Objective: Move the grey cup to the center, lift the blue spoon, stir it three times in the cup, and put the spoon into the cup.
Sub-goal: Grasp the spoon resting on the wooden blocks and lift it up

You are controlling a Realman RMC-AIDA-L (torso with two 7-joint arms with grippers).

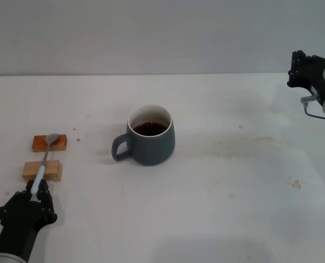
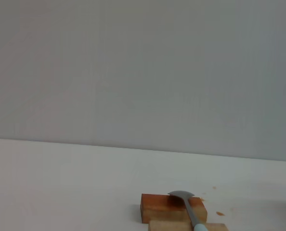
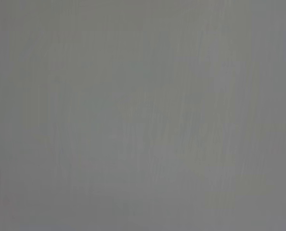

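Note:
The grey cup stands near the middle of the table, its handle towards my left, with dark liquid inside. The blue spoon lies across two wooden blocks at the left, its metal bowl on the far block. The left wrist view shows the spoon's bowl on that block. My left gripper is at the near left, shut on the end of the pale handle. My right gripper hangs raised at the far right edge, far from the cup.
The reddish-brown block and the pale block sit one behind the other under the spoon, left of the cup. Small brown stains dot the white table. The right wrist view shows only a blank grey wall.

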